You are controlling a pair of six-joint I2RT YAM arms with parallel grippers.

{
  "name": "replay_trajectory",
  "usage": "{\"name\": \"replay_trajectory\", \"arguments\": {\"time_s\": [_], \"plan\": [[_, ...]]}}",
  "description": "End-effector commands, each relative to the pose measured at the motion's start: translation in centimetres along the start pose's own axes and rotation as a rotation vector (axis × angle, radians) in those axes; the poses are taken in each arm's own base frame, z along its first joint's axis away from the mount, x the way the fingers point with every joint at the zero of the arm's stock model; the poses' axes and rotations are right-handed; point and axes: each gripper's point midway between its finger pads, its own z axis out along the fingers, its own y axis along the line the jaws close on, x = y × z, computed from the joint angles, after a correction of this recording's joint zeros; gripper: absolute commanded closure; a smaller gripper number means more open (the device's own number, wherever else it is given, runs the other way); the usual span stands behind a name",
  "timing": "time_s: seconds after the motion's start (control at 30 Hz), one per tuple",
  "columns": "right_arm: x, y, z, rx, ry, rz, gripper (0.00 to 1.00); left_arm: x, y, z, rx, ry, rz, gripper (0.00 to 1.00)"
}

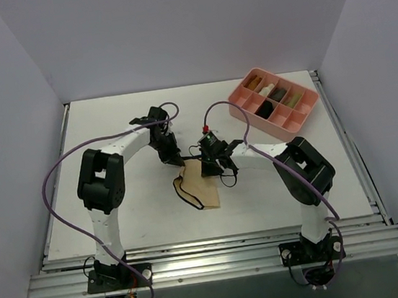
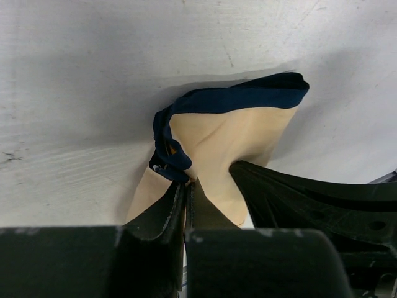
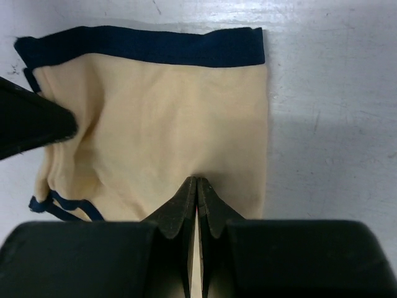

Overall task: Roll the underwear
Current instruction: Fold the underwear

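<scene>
The underwear [image 1: 198, 189] is a tan cloth with dark trim, lying on the white table between the two arms. My left gripper [image 1: 173, 159] is shut on its far left corner; in the left wrist view the gripper [image 2: 188, 182] pinches the cloth [image 2: 226, 136] beside the dark trim. My right gripper [image 1: 207, 167] is shut on the body of the cloth, in from its far and right edges; in the right wrist view the gripper [image 3: 196, 181] bites a fold of the tan cloth [image 3: 161, 118]. The other gripper's finger shows at the left edge of that view.
A pink divided tray [image 1: 308, 103] with dark and cream rolled cloths stands at the back right. The table's raised edges and metal rails run along the left, right and near sides. White walls enclose the table.
</scene>
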Motion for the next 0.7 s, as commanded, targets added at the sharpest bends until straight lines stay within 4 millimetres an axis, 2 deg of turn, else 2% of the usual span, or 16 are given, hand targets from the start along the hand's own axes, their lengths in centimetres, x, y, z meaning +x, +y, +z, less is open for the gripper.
{"name": "replay_trajectory", "arguments": {"time_s": [0.0, 0.2, 0.37, 0.43, 0.5, 0.67], "plan": [[0.2, 0.4, 0.3, -0.020, -0.003, 0.013, 1.00, -0.8, -4.1, -2.0, 0.090, -0.067, -0.022, 0.98], [0.1, 0.4, -0.7, -0.035, -0.006, 0.009, 1.00, -0.5, -4.7, -1.3, 0.104, -0.072, -0.058, 0.98], [-1.2, 0.1, -3.1, -0.044, -0.042, 0.037, 1.00, -0.8, -4.9, -1.0, 0.096, -0.079, -0.055, 0.98], [-2.4, -0.1, -3.9, -0.072, -0.079, 0.054, 1.00, -0.9, -5.0, -1.1, 0.095, -0.078, -0.050, 0.98], [-3.1, -0.3, -3.9, -0.091, -0.089, 0.059, 1.00, -1.1, -5.1, -1.3, 0.094, -0.083, -0.037, 0.98], [-3.9, -0.4, -2.1, -0.121, -0.086, 0.054, 1.00, -1.6, -6.4, -2.2, 0.141, -0.108, 0.001, 0.98]]}}
